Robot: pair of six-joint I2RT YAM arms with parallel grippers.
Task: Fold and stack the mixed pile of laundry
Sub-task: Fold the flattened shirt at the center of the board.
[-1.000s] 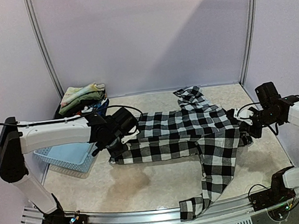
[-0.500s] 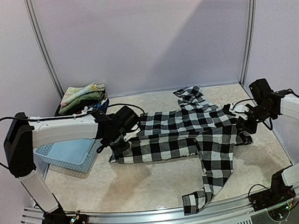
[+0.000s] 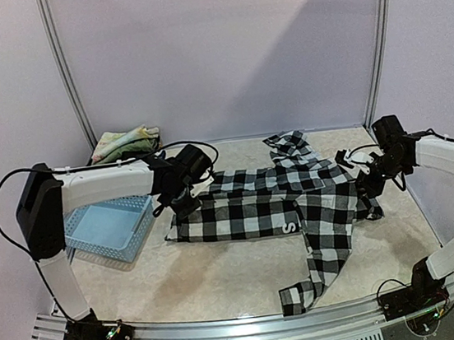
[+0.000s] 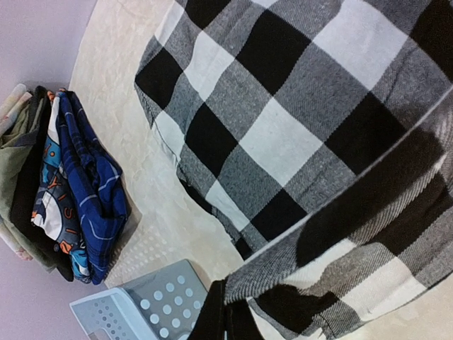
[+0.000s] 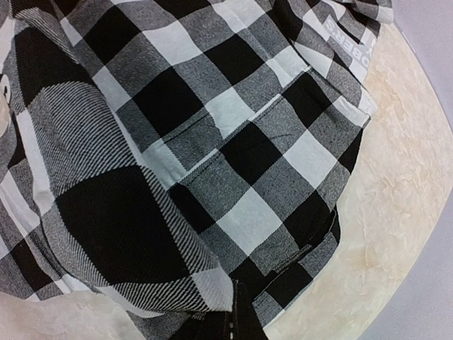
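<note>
Over the last second both arms have swung toward the far side of the desk point(image 3: 224, 280), and the black-and-white checked shirt point(image 3: 248, 210) has gone with them. Its body now lies a little farther back, a white letter mark has turned up at the near fold, and the long sleeve point(image 3: 325, 259) trailing toward the near edge has been dragged up, so its cuff sits less close to the rail. The left tool point(image 3: 180, 202) is pressed together on the shirt's left edge. In the left wrist view its dark fingers point(image 4: 225, 320) pinch a gathered bit of checked cloth at the bottom of the picture. The right tool point(image 3: 366, 186) grips the opposite edge in the same way, its closed fingers point(image 5: 233, 320) just under the hem. With the left arm farther back, more of the light blue perforated basket point(image 3: 110, 230) shows beneath it. The folded stack point(image 3: 124, 141) of other garments sits in the far left corner, apart from the shirt; the wrist view shows blue printed and olive layers in it. Judging by this, the shirt is being folded, its near half carried over the far half. The trailing sleeve will probably have to be brought in for a clean fold.
</note>
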